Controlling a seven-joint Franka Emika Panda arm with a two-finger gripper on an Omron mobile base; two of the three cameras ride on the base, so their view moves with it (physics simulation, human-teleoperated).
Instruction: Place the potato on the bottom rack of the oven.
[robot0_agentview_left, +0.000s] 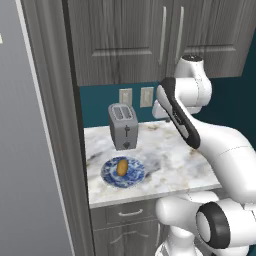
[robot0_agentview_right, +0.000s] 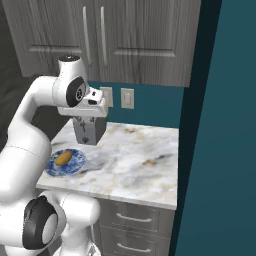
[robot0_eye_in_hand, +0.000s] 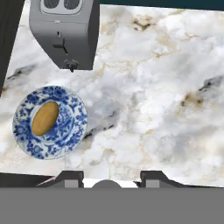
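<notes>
We see a white and grey marbled surface (robot0_agentview_left: 165, 160) beneath dark grey wall cupboards (robot0_agentview_left: 125, 35), with a teal wall behind it. A golden-brown potato (robot0_agentview_left: 121, 166) lies on a round blue-and-white patterned plate (robot0_agentview_left: 131, 178) near the front left edge of the surface. Just behind the plate stands a grey two-slot toaster (robot0_agentview_left: 123, 127), upright, apart from the plate. Two pale wall sockets (robot0_agentview_left: 136, 96) sit on the teal wall behind the toaster.

The white arm (robot0_agentview_left: 220, 150) reaches up over the surface, and its tool (robot0_eye_in_hand: 109, 177) hangs high above the marble, to the right of the plate, touching nothing. In the hand view we see the two dark fingertips (robot0_eye_in_hand: 70, 178) set apart, with nothing between them. The potato rests at a slant in the middle of the plate, well apart from the tool.
</notes>
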